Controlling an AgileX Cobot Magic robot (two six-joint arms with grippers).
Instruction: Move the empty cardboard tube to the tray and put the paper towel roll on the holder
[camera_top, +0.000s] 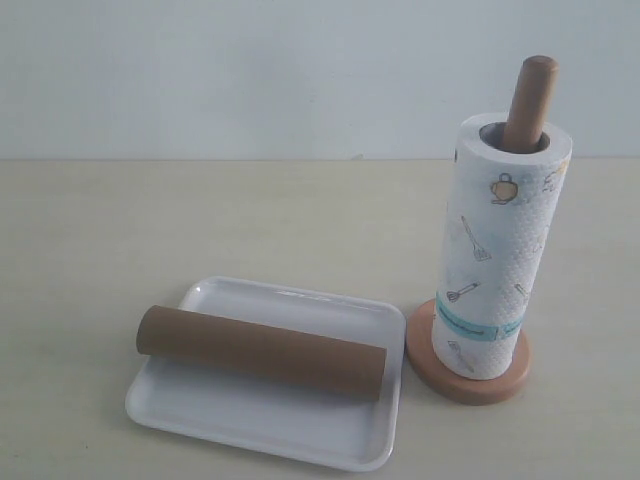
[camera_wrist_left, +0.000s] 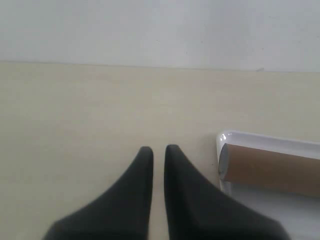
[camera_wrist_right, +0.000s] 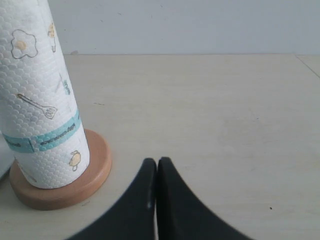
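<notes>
The empty cardboard tube (camera_top: 262, 352) lies on its side across the white tray (camera_top: 340, 442); its end (camera_wrist_left: 270, 169) and the tray's corner (camera_wrist_left: 223, 138) also show in the left wrist view. The paper towel roll (camera_top: 501, 248) stands upright on the holder (camera_top: 470, 385), whose dowel top (camera_top: 532, 100) sticks out of the core. The roll (camera_wrist_right: 41, 90) and the holder's base (camera_wrist_right: 95, 172) also show in the right wrist view. My left gripper (camera_wrist_left: 159, 149) hangs over bare table beside the tray, all but shut with a thin slit and nothing in it. My right gripper (camera_wrist_right: 157, 161) is shut and empty, apart from the holder's base.
The pale wooden table (camera_top: 250, 220) runs back to a white wall (camera_top: 250, 70). Neither arm shows in the exterior view. The tray and holder stand close together, with a narrow strip of table between them.
</notes>
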